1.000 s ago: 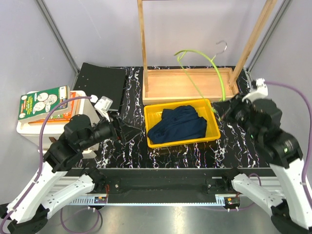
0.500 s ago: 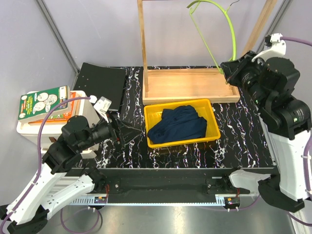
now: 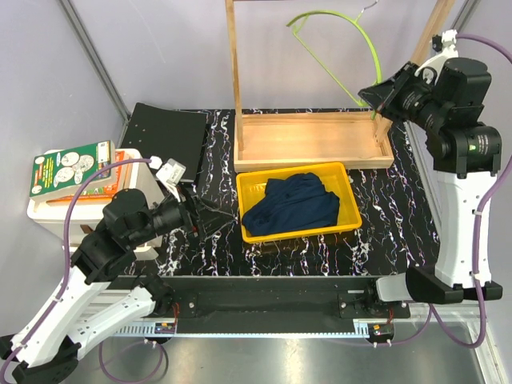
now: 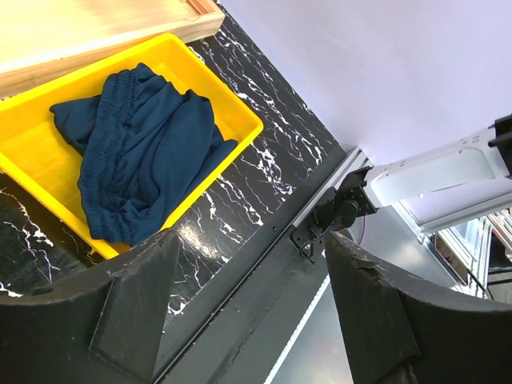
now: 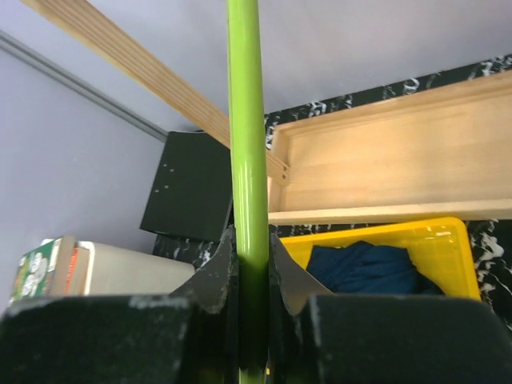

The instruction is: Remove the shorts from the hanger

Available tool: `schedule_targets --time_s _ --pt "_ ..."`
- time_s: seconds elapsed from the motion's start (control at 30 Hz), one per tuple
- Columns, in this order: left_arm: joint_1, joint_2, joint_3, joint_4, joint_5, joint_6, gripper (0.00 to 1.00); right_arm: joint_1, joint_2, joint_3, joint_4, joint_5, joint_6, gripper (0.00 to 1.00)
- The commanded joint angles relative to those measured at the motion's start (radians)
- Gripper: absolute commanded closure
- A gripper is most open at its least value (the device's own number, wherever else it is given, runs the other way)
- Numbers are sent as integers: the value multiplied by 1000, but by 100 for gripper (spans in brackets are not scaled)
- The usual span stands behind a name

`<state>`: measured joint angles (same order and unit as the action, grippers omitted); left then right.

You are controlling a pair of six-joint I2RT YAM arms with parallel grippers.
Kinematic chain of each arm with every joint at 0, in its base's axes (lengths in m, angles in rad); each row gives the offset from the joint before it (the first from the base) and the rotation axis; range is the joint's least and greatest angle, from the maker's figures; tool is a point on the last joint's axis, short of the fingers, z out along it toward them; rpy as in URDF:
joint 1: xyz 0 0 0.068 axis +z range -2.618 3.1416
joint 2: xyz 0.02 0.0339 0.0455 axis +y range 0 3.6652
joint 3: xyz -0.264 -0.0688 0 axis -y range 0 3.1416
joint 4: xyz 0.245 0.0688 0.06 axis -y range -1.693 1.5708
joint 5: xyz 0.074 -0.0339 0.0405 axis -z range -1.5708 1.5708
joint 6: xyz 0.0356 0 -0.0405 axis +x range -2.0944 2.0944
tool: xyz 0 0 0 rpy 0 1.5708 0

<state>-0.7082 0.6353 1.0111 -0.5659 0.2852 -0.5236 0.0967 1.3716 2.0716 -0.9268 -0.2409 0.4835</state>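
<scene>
Since a moment ago my right arm has lifted higher and turned, so the hanger [image 5: 246, 120] has swung over and now tilts with its silver hook [image 3: 368, 6] up at the top of the overhead view, beside the slanted post of the wooden rack [image 3: 234, 64]. The shorts [image 3: 292, 204] have not moved: they lie free of the hanger, crumpled in a dark navy heap in the yellow tray [image 3: 350, 196], with the gathered waistband showing towards the tray's far side in my left wrist view. The hanger is bare and well above them, off the table [image 3: 384, 216]. My right gripper [image 5: 248, 248] is clamped on one lime-green bar of the hanger, and in the right wrist view the bar runs straight up between my two fingers [image 5: 216, 268], which press it from both sides. From there I look down on the rack's shallow wooden base with the tray just in front of it. My left gripper [image 4: 252, 288] is spread wide and holds nothing. It hangs well above the black marbled table, just left of the tray and pointing towards it. A black panel [image 3: 164, 136] lies at the far left of the table, behind my left arm.
</scene>
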Motion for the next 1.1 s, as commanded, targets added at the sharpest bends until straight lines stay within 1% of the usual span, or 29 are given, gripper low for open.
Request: schedule_targets --time_s 0.0,0.13,0.17,0.27,0.37,0.4,0.53,0.7,0.9,0.93,0.97,1.03,1.07 --pt "-4 9 15 54 39 16 23 -37 36 108 85 -195 38 100" --pt "-4 -2 14 54 31 16 23 -54 98 172 86 -261 64 100" --pt "-4 -5 12 54 32 11 23 -64 112 183 85 -311 85 100" --pt "-4 -6 14 54 43 7 23 -89 168 226 85 -392 134 100" --pt "-4 -17 14 54 40 -1 23 -91 208 265 85 -429 161 100" --pt "-2 -19 14 54 39 -3 23 -122 218 272 86 -443 170 100" --pt "-2 -22 20 52 46 -7 23 -147 257 304 94 -483 204 100" --pt "-4 -23 24 52 54 -18 23 -167 270 268 100 -534 225 100" --pt "-4 -34 17 52 51 -29 22 -169 273 206 91 -552 195 100" --pt "-4 -33 17 52 51 -32 23 -169 262 190 53 -534 155 91" --pt "-4 -32 14 52 51 -33 23 -169 258 185 25 -479 127 81" --pt "-2 -31 14 52 55 -38 23 -167 238 160 -53 -417 52 65" --pt "-2 -31 14 54 57 -42 23 -167 225 144 -66 -372 32 48"
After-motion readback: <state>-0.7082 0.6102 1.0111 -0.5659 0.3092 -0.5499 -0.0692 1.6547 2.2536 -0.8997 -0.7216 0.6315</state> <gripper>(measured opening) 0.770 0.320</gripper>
